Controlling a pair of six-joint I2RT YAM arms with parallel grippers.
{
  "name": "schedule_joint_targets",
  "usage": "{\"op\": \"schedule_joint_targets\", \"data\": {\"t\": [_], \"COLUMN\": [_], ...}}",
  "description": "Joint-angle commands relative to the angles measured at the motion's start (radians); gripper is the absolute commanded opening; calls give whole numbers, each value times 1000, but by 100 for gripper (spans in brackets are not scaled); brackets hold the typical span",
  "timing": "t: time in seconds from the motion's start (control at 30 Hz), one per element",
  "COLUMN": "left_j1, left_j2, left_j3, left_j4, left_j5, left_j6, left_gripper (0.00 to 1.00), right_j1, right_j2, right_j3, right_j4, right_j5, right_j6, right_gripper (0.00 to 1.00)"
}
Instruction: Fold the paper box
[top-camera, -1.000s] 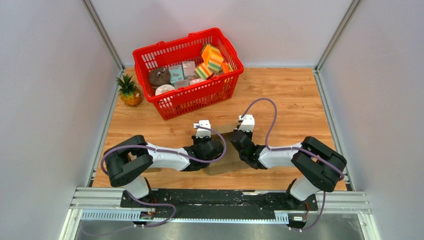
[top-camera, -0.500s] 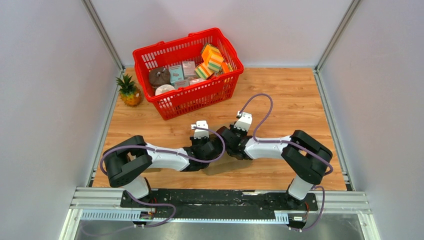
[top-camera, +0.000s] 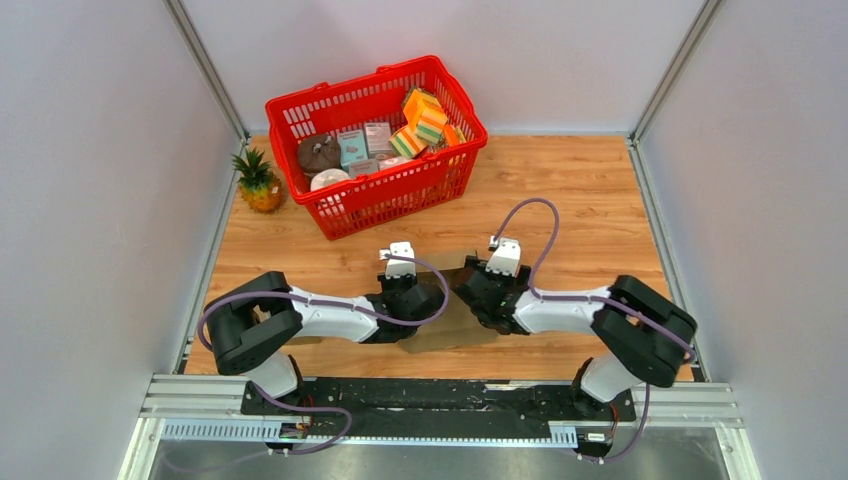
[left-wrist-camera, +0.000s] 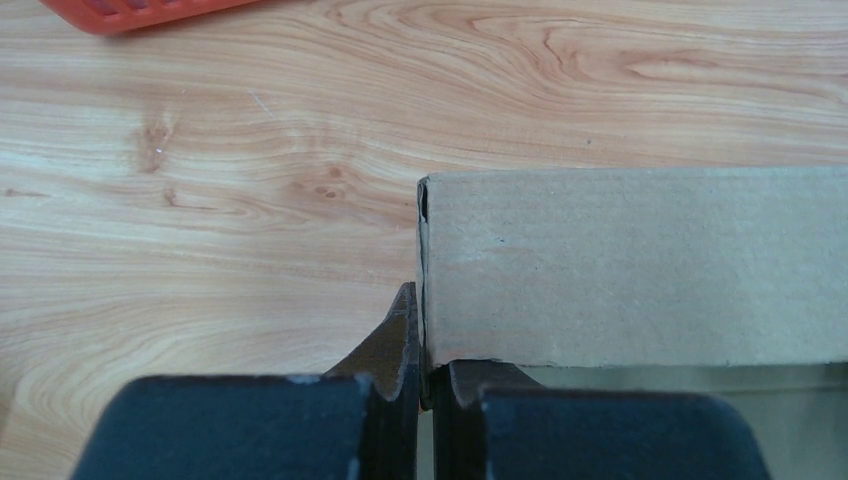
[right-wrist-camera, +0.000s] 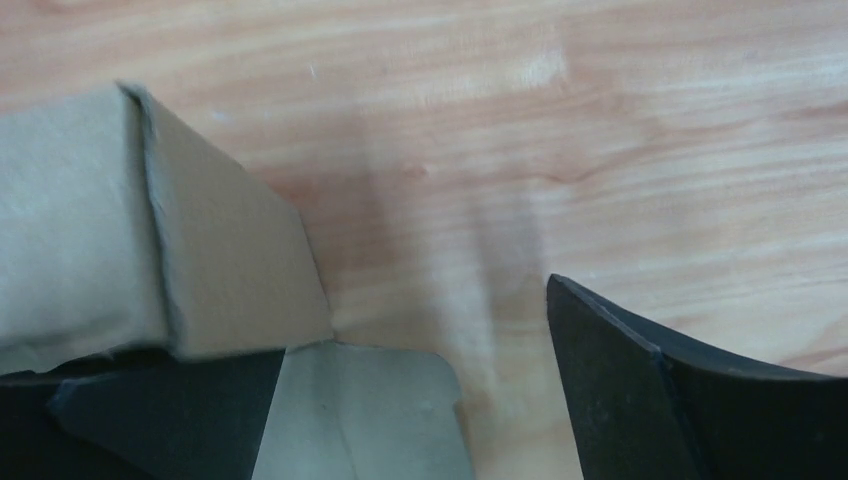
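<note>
- Top view: the paper box (top-camera: 452, 328) lies on the desk (top-camera: 590, 200) between both wrists.
- Left wrist: the left jaws are clenched on the box's (left-wrist-camera: 640, 270) upright wall edge.
- Right wrist: the right jaws are released and spread wide, with a box (right-wrist-camera: 100, 230) corner against one finger (right-wrist-camera: 160, 415).

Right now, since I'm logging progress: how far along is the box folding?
Done: one wall of the box stands upright, corner creased. In hand: the left gripper pinches that wall's edge; the right gripper is open by the corner. Left: a flap lies flat on the table.
</note>
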Motion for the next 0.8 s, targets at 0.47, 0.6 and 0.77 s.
{"op": "schedule_joint_targets", "data": {"t": [0.47, 0.6, 0.77], "left_j1": [-3, -1, -1], "left_j2": [-174, -339, -619], "left_j3": [52, 27, -163], "left_j4": [-263, -390, -302], "left_j5": [155, 330, 561], "left_j6": [-43, -51, 38], "left_gripper": [52, 58, 57], "right_j1": [-105, -165, -218], "right_j2": [-611, -662, -645], "right_j3": [-160, -208, -252], "right_j4": [-428, -376, -305], "right_j5": [-733, -793, -848], "right_j6": [-38, -33, -68], "right_gripper": [97, 93, 83]}}
